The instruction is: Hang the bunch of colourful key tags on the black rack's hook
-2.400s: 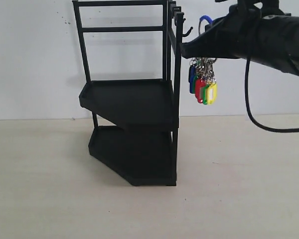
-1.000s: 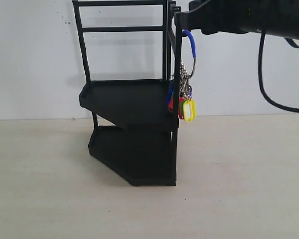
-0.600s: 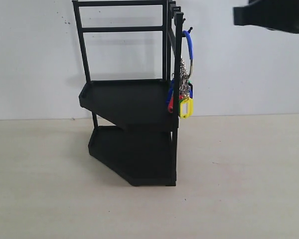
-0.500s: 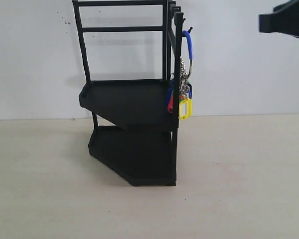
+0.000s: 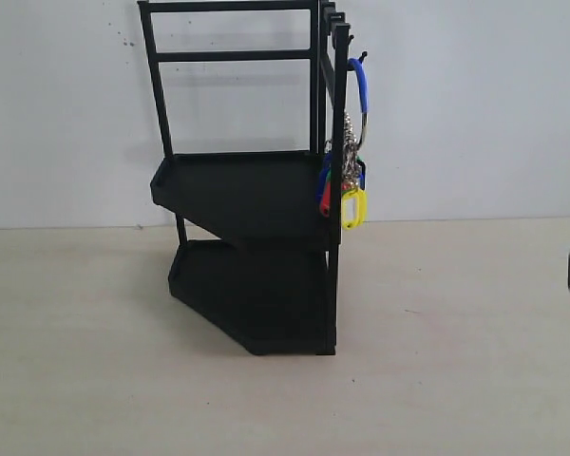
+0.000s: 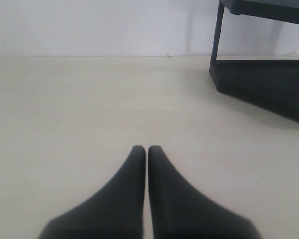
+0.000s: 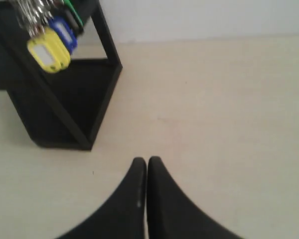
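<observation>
Blue plastic wraps the top of the big ring (image 5: 363, 87), and that ring sits over the little hook (image 5: 360, 58) near the top of the black rack (image 5: 247, 195). That is why the key tag bunch (image 5: 351, 185) hangs all by itself. The hook bends up at its tip, so the ring cannot slide off. The chains and tags drop straight down from the ring, just beside the rack's corner post and next to the upper tray. The yellow tag (image 5: 353, 207) is the lowest one and is on the outside. Nothing but the hook holds the bunch up.

My right gripper (image 7: 147, 162) is pressed shut with nothing in it. It is well above the tabletop (image 5: 465, 361), well apart from the rack. From there my wrist camera sees the yellow tag and a blue one beside it. I think my gripper is out of the way so it can't bump the bunch and knock it loose.

My left gripper (image 6: 147, 149) is shut tight and empty too. It points along the tabletop, with the foot of the rack off to one side. It has no job here, so it rests away from the rack.

I think the job is done, because the bunch is on the hook and I hold nothing.
</observation>
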{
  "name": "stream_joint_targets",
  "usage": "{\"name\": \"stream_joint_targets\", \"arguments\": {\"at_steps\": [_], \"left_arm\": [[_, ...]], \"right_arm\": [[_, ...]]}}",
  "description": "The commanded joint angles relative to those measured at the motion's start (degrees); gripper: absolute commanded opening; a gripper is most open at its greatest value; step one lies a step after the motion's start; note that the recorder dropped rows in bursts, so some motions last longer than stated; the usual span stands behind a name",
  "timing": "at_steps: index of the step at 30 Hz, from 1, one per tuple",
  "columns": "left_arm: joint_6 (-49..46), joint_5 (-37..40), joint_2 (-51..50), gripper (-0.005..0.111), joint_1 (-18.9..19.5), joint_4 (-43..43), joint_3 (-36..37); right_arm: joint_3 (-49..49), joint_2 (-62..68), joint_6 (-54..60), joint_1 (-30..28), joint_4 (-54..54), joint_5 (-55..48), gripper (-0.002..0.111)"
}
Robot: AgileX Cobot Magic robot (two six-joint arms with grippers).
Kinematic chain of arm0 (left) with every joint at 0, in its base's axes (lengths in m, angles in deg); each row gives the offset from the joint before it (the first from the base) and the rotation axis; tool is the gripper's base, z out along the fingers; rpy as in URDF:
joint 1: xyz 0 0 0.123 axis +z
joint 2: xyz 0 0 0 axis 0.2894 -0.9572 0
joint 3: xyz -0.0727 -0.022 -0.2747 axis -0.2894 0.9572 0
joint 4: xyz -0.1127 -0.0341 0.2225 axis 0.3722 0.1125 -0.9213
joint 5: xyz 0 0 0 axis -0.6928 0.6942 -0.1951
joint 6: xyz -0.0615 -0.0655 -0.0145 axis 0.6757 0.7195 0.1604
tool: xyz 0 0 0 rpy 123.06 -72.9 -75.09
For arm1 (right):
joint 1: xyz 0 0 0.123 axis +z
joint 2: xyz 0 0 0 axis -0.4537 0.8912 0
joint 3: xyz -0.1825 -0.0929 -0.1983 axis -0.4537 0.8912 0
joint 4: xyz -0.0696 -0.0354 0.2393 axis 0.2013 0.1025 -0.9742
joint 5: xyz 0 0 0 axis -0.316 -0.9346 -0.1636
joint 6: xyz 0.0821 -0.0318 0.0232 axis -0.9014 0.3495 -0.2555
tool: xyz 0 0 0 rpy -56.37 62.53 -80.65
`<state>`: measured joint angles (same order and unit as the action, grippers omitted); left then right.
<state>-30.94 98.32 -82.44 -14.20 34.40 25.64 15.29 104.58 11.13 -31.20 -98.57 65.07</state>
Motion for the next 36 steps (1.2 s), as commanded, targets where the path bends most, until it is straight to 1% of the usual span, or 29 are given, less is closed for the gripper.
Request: {"name": "stream_joint_targets", "arguments": {"at_steps": [1,4,9,27,32,36], "left_arm": [[0.60,-0.87,0.12,0.004,0.21,0.52,-0.08],[0.60,-0.87,0.12,0.004,0.21,0.52,-0.08],[0.60,-0.87,0.12,0.004,0.21,0.52,-0.08],[0.60,-0.87,0.12,0.004,0.21,0.52,-0.08],[0.60,-0.87,0.12,0.004,0.21,0.52,-0.08],[0.60,-0.87,0.12,0.004,0.21,0.52,-0.08]], "right_arm": [[6.47,-2.01,-0.98,-0.41,0.18,0.72,0.000],[8.11,-3.34,-0.98,-0.41,0.18,0.72,0.000],[8.08,-5.35,-1.87,-0.41,0.04,0.54,0.000],[8.08,-5.41,-1.87,-0.41,0.16,0.73,0.000],[8.08,-5.72,-1.76,0.19,0.17,2.19,0.000],[8.08,-9.02,-1.88,0.19,0.17,2.86,0.000]]}}
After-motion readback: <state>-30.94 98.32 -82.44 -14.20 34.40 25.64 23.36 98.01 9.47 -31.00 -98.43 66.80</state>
